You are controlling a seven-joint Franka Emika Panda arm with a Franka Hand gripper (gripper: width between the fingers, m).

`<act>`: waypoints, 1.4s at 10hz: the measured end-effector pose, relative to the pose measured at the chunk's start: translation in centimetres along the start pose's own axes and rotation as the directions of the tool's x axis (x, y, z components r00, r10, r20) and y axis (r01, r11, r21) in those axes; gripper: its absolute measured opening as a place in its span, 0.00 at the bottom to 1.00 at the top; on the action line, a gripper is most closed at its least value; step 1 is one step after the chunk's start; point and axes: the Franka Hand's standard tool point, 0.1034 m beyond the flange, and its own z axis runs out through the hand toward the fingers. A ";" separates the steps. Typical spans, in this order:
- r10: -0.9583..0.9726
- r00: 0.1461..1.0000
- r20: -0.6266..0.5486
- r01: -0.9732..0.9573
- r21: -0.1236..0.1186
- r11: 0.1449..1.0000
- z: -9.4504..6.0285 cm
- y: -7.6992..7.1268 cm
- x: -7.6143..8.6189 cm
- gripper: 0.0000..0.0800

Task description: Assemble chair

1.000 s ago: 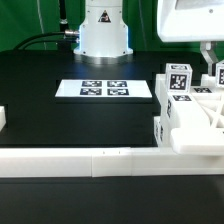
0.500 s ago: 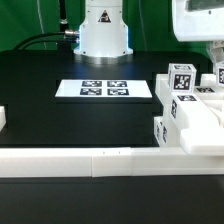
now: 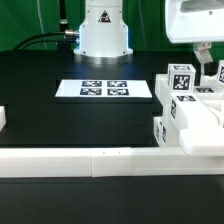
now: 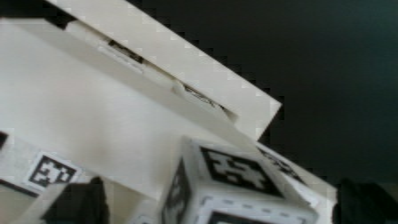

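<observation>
The chair [image 3: 190, 112], partly built, stands at the exterior view's right edge of the black desk [image 3: 60, 120], hard against the low white border wall [image 3: 90, 160]. It is a cluster of chunky white pieces: a tagged post [image 3: 180, 78] stands upright on top, lower tagged blocks sit at the front corner, and a flat slab runs toward the exterior view's right. In the wrist view the same work shows as a broad white slab [image 4: 107, 120] with a tagged post [image 4: 228, 175] close under the camera.

The fingers [image 3: 209, 60] hang from the white arm head directly above the chair's rear right portion, just beside the upright post on its right in the exterior view. They appear parted with a tagged block between them; no piece is lifted.

Governing relation: the chair lies between and below the fingers, with the post's long axis vertical. Judgement: any next grasp calls for just closing the fingers, not a sideways reach. The marker board [image 3: 105, 89] lies well apart.
</observation>
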 end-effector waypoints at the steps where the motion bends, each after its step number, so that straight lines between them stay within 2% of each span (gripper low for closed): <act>1: -0.088 0.996 0.000 0.088 0.000 0.996 0.0 0.0 0.1 0.81; 4: -0.303 0.953 -0.001 0.303 -0.001 0.953 0.0 0.1 0.1 0.81; 5: -0.442 0.897 0.008 0.442 -0.032 0.896 0.0 0.2 -0.2 0.81; 6: -0.568 0.823 0.019 0.568 -0.049 0.822 -0.1 0.2 -0.1 0.81; 7: -0.647 0.762 0.029 0.647 -0.054 0.760 -0.3 0.2 0.1 0.81; 10: -0.776 0.630 0.036 0.776 -0.068 0.627 -0.3 0.0 -0.1 0.81; 11: -0.833 0.552 0.041 0.833 -0.073 0.548 -0.3 0.0 -0.1 0.81; 12: -0.859 0.509 0.046 0.860 -0.072 0.506 -0.2 0.1 -0.2 0.81; 14: -0.861 0.506 0.048 0.862 -0.072 0.502 -0.1 0.3 0.0 0.78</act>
